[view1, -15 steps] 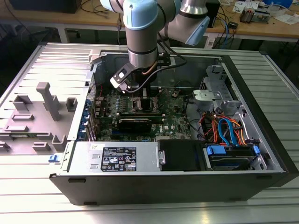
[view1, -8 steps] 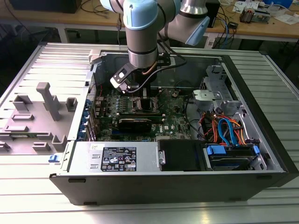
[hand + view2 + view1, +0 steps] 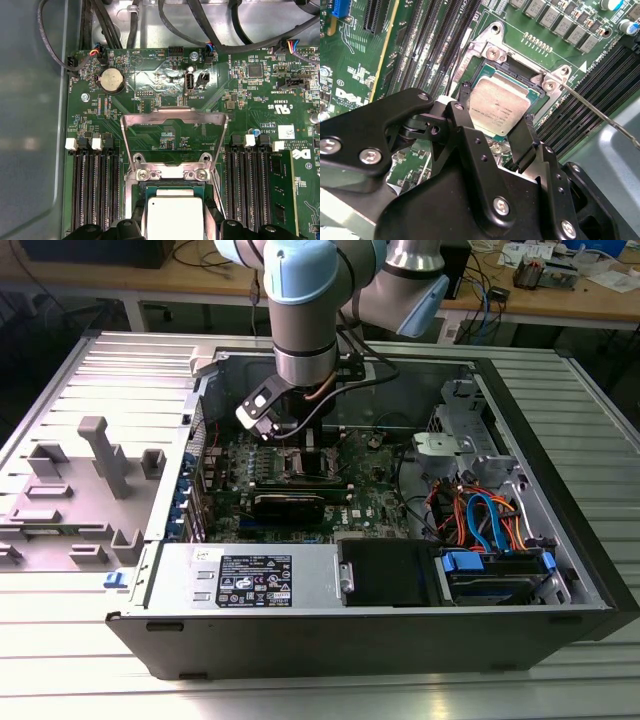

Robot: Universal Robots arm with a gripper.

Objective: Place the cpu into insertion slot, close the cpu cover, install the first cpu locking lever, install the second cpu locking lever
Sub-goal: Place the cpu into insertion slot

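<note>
The cpu (image 3: 497, 106), a square chip with a silver-grey top, lies flat in the insertion slot (image 3: 517, 74) on the green motherboard (image 3: 355, 65). My gripper (image 3: 496, 109) straddles it, one black finger (image 3: 466, 107) against each of two opposite edges, shut on the cpu. In the first wrist view the cpu (image 3: 175, 217) sits between the fingertips (image 3: 214, 216). The cpu cover (image 3: 175, 119) stands raised at its hinge behind the insertion slot (image 3: 172, 186). A thin locking lever (image 3: 602, 114) sticks out free beside the socket. In the exterior view my gripper (image 3: 296, 443) hangs over the board's centre.
Long black memory slots (image 3: 95, 185) flank the socket on both sides. The open computer case (image 3: 150, 630) holds a power supply (image 3: 250, 580), a drive bay with orange and blue cables (image 3: 480, 520), and black cables (image 3: 100, 20) at the rear wall. Grey fixtures (image 3: 95, 455) stand on the exterior view's left.
</note>
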